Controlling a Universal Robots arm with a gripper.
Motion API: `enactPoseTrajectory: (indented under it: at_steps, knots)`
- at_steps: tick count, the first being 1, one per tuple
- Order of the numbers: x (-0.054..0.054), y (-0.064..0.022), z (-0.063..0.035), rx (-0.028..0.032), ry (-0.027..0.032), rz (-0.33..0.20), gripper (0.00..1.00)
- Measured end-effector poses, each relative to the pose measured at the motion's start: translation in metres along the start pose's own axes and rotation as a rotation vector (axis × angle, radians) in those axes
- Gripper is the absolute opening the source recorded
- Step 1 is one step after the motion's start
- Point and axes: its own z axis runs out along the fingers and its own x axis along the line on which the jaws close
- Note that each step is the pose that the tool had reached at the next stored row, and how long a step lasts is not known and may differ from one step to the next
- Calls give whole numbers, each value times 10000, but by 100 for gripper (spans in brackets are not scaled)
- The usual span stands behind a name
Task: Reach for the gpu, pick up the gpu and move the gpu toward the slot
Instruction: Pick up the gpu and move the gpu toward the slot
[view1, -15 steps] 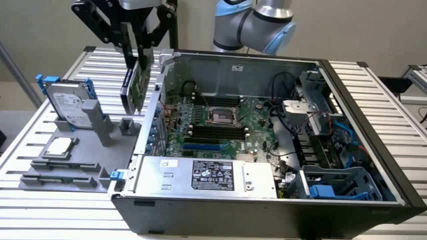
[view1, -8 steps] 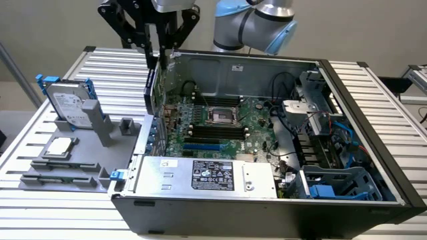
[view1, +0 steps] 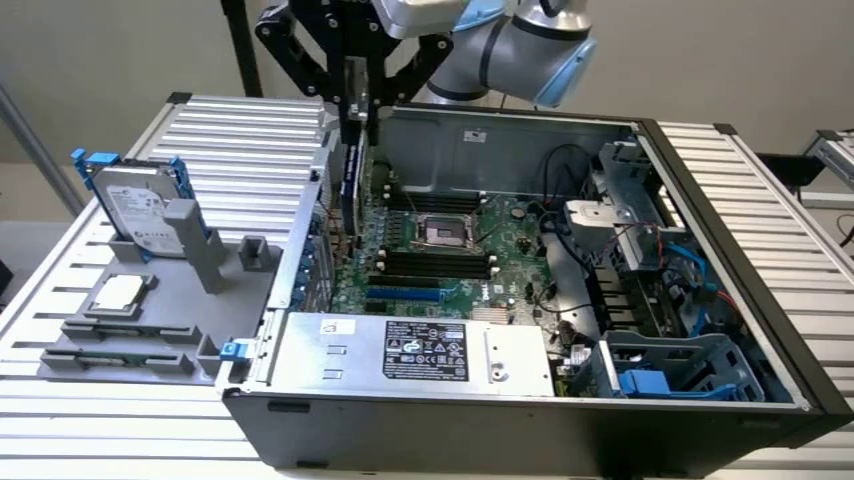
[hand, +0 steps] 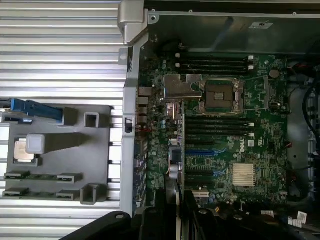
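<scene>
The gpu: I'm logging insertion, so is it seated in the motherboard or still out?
Out. The gpu hangs on edge in the pincer, above the motherboard near the case's rear wall.

One open black computer case sits here, with one green motherboard inside. One silver hard drive in a blue frame, one small square silver CPU chip and one grey holder tray sit beside it.

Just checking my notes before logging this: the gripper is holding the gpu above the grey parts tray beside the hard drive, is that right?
Not quite. In the exterior view the gripper is holding the gpu, but above the open computer case, over its motherboard, not above the grey parts tray where the hard drive stands.
</scene>
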Motion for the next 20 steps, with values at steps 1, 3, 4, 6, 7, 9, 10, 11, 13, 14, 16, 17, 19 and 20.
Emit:
enactPoseTrajectory:
  at_steps: [1,3,4,6,7,9,10,11,13,14,16,17,19,20]
  knots:
    - [-47,0,9,0,0,-1,26]
    - [-138,0,29,0,0,0,26]
    - [-180,0,40,0,0,0,26]
    - [-274,0,63,1,0,0,26]
    - [-321,1,75,1,1,0,26]
    - [-410,1,98,0,0,-1,26]
    - [-454,1,108,1,0,-1,26]
    - [-502,2,120,0,0,0,26]
    - [-592,3,141,0,0,0,26]
    - [-637,3,151,0,0,0,26]
    - [-730,4,172,1,0,0,26]
    - [-774,5,181,1,0,-1,26]
    - [-864,6,196,0,0,-1,26]
    - [-912,7,197,-2,5,0,26]
